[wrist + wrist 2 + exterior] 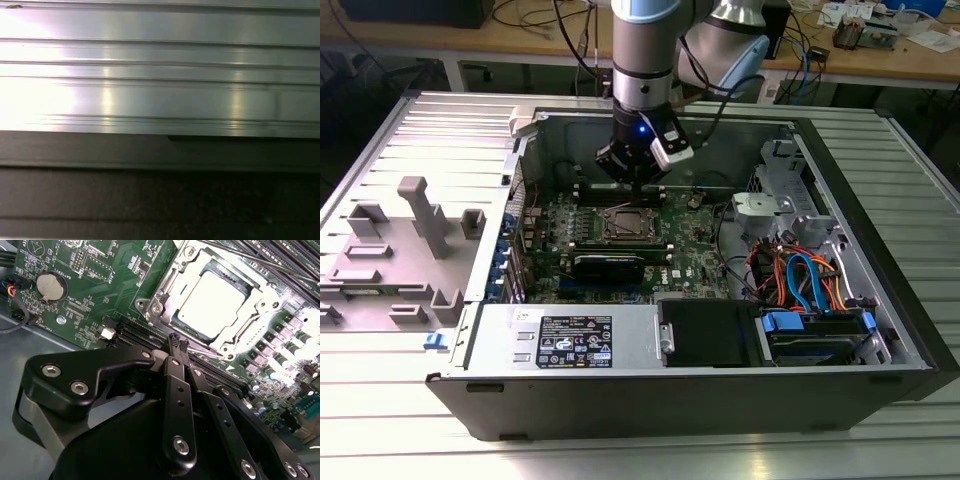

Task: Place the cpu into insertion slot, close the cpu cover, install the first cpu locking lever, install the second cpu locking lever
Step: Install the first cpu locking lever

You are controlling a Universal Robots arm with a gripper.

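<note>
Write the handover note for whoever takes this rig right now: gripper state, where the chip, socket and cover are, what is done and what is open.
Gripper: the black two-finger gripper is shut and holds nothing. In the exterior view it hangs above the green motherboard, just behind the socket.
CPU: the flat square chip with the dull silver metal top sits in the square metal-framed insertion slot.
Cover: the thin silver frame plate with the central cut-out lies down around the chip, so it looks closed.
Done: chip placed, cover apparently down.
Open: I cannot tell whether either locking lever is latched; check both.
</note>
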